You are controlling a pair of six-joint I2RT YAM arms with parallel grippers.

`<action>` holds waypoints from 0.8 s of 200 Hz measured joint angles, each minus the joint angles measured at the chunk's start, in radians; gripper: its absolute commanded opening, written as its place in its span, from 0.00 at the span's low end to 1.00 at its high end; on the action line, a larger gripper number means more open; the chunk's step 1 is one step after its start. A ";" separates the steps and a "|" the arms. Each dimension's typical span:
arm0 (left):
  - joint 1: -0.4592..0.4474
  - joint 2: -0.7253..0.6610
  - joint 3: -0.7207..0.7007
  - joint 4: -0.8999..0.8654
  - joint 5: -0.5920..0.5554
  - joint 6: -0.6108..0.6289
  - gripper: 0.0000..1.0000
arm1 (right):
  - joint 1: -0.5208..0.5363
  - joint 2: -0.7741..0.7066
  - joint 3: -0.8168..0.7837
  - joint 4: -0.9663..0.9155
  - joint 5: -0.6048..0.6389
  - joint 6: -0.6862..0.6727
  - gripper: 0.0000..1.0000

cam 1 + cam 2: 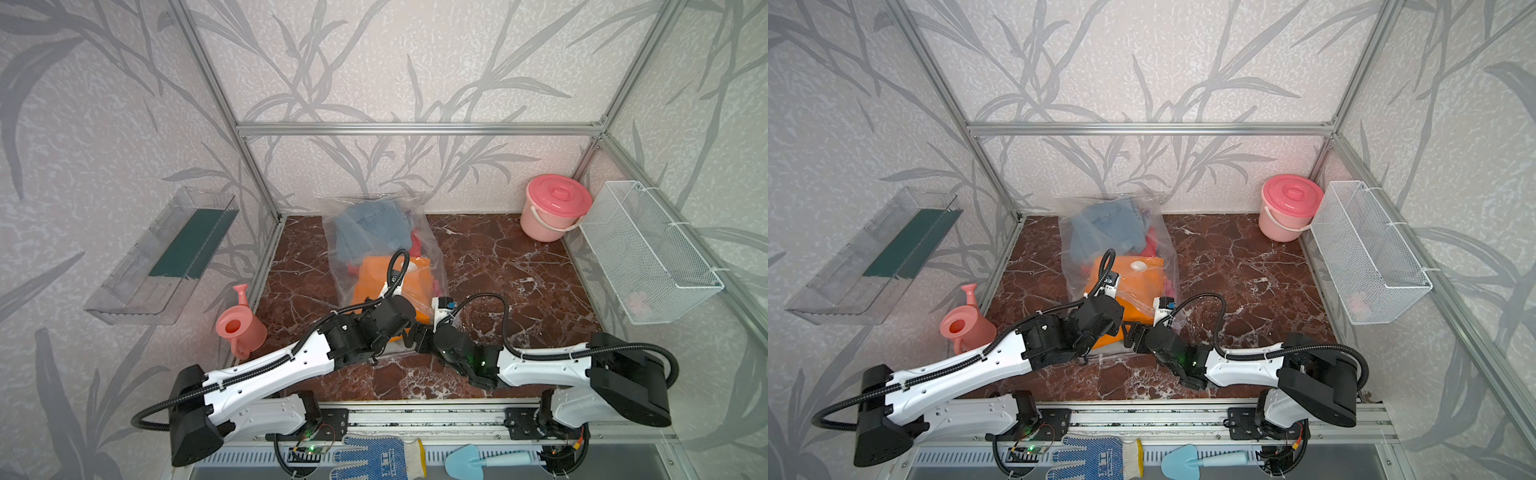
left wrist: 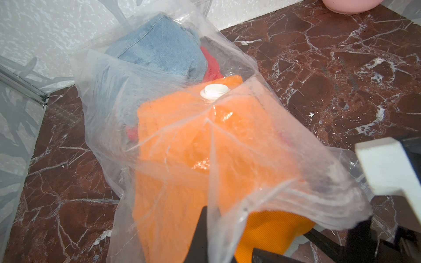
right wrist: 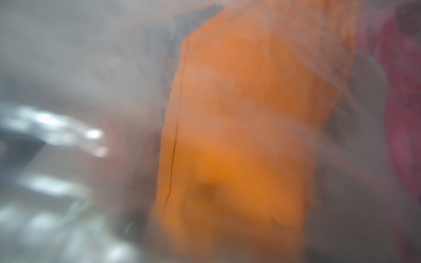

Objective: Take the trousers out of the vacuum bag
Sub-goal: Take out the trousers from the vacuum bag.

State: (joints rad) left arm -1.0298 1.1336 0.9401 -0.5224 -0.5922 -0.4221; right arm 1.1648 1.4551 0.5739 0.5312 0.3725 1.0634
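Between the fingers of the left gripper, a fold of the large clear crinkly plastic vacuum bag is pinched tight, the film pulled taut above it. In both top views this gripper is hidden under its own wrist. Just beyond it, inside the bag, lie the folded orange cloth trousers, with 1 bare corner showing at the mouth beside the fingers. Farther out sit the round white plastic valve disc, the blue denim trousers and a red cloth garment, mostly covered. The right gripper is at the bag's mouth just beside the left one, jaws wide apart. Whether it touches cloth is hidden, and its wrist view is only a blur of film, orange and pink. The bag lies on the dark red marble-patterned tabletop.
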 measured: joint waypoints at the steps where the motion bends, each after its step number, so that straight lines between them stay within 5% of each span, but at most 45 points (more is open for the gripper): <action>1: 0.000 0.000 0.000 0.000 0.000 0.000 0.00 | 0.000 0.000 0.000 0.000 0.000 0.000 0.86; 160: 0.010 -0.016 -0.013 0.002 0.012 -0.001 0.00 | 0.069 0.002 0.027 0.047 0.071 0.024 0.85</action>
State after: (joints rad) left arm -1.0199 1.1179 0.9272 -0.5201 -0.5804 -0.4232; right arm 1.2343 1.4567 0.6014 0.5777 0.4438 1.0874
